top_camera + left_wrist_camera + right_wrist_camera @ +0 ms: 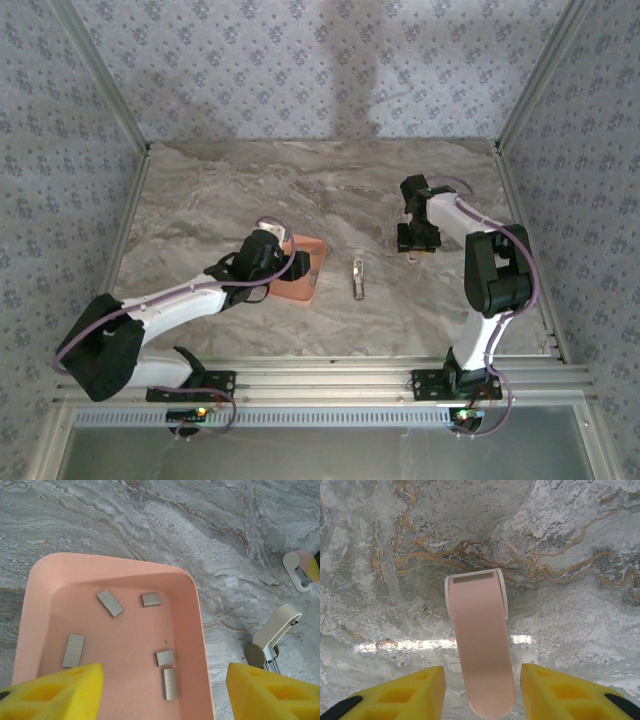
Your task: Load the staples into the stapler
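Staples [110, 603] lie scattered in the tray [196, 600] just below our left gripper [165, 680], which we hold half open and empty.

- staples [110, 603]: five grey strips, all in the tray. Three look longer, two shorter.
- tray [125, 645]: one, salmon-orange.
- stapler [480, 630]: one, pale pink with a white rim.
- cream-and-metal piece [276, 627]: one, on the table beside the tray. Can't tell if it's a second stapler or a part of one.
- arms: two, the left arm [170, 310] and the right arm [495, 270].
- grippers: two, the left gripper [165, 680] and the right gripper [482, 685], one per arm.
- yellow fingers [400, 695]: four, two on each gripper.
- table [300, 190]: one, marble-patterned.
- total small loose items on the table: eight, counting the five strips.
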